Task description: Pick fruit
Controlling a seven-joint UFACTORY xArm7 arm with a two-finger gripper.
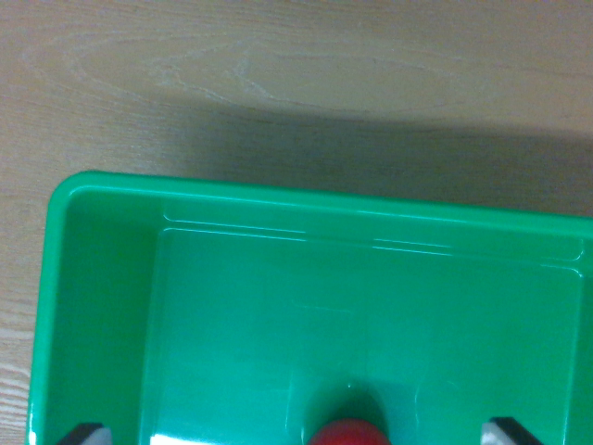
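One red fruit [347, 434] lies at six o'clock in the green bin [93, 306], right of midway between the jaws, which stand wide apart.

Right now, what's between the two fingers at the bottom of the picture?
In the wrist view, a red fruit sits on the floor of the green bin, between the fingers, nearer the right one. The rest of the stretch is bare bin floor.

A: How much of the robot shows above the green bin [102, 199]?

B: Only two dark fingertips [86, 434], one at each lower corner.

A: Their shape?

B: Angular, with pale grey edges. The one over the bin's left wall looks blurred.
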